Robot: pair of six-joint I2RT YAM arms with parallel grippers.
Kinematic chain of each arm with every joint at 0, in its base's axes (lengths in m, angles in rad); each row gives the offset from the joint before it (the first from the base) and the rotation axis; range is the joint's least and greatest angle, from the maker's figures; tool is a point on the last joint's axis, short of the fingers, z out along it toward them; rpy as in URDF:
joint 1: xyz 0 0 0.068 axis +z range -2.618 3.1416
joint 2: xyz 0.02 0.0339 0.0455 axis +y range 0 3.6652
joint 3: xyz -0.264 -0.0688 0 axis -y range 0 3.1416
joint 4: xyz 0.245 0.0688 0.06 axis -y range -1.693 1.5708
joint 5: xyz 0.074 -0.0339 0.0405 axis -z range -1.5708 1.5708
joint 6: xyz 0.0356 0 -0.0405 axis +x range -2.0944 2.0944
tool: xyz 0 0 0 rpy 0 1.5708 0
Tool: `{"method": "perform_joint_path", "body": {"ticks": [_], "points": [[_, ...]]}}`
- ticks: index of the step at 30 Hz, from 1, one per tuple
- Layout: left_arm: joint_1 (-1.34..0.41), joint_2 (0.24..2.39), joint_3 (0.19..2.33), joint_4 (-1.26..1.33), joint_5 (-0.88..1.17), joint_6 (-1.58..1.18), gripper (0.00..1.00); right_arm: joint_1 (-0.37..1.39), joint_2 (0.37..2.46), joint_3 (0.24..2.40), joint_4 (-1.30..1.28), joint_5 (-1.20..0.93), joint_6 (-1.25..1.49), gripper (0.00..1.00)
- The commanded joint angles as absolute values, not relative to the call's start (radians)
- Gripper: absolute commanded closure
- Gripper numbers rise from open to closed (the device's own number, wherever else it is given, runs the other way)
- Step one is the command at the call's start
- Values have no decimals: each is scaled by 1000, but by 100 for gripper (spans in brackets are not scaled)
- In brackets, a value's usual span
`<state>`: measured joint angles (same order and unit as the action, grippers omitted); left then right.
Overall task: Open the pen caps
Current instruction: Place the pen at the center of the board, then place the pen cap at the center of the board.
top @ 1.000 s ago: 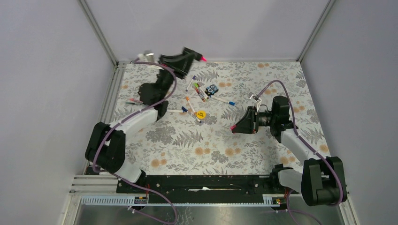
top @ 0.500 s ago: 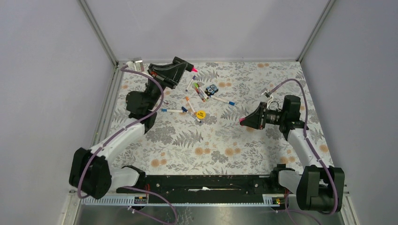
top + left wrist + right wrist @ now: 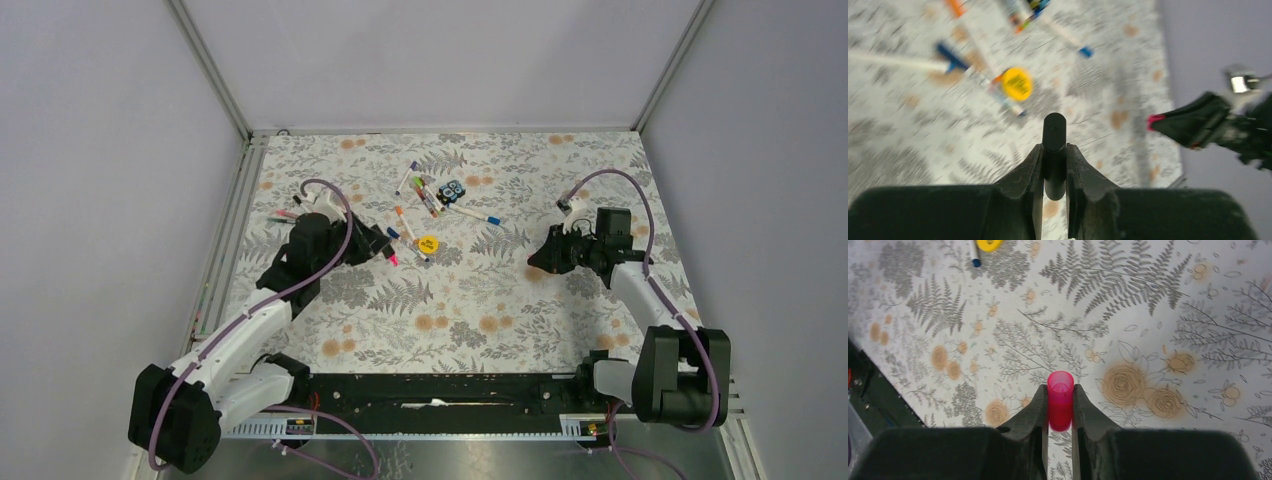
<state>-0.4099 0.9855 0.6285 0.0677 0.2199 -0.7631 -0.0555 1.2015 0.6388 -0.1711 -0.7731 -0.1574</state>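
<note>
My left gripper [image 3: 384, 250] is shut on the thick highlighter [image 3: 1054, 131]. Its black barrel stands between the fingers and its bare pink tip [image 3: 393, 259] points down at the table left of centre. Over the right side, my right gripper [image 3: 533, 262] is shut on the pink cap [image 3: 1060, 399], a short translucent cylinder with its open end facing toward the wrist camera. The two grippers are well apart. Several thin pens [image 3: 424, 194] with coloured ends lie in a loose cluster at the back middle, with more by the left gripper [image 3: 398, 222].
A flat yellow disc [image 3: 428, 243] lies just right of the left gripper. A small black-and-blue block [image 3: 455, 190] sits beside the pen cluster. Two more pens [image 3: 285, 215] lie near the left edge. Grey walls with metal posts enclose the floral table [image 3: 470, 320].
The left arm swung from the far back corner down toward the table's left middle, carrying the highlighter. The right arm drew back to the right with the pink cap.
</note>
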Motion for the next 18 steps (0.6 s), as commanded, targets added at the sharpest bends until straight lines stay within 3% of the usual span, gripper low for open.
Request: {"method": "perform_joint_path", "body": {"ticks": [1,9,18], "points": [[-403,969,638,-196,50,-744,100,-60,1247,691,-179,-622,-181,91],[-403,1068,618,-304,-9,-772,100,-60,1352,725,-184,-528,-169,80],[-403,1189,631,-337,-102,-758,100,-60,1480,783,-217,-493,-155,77]]}}
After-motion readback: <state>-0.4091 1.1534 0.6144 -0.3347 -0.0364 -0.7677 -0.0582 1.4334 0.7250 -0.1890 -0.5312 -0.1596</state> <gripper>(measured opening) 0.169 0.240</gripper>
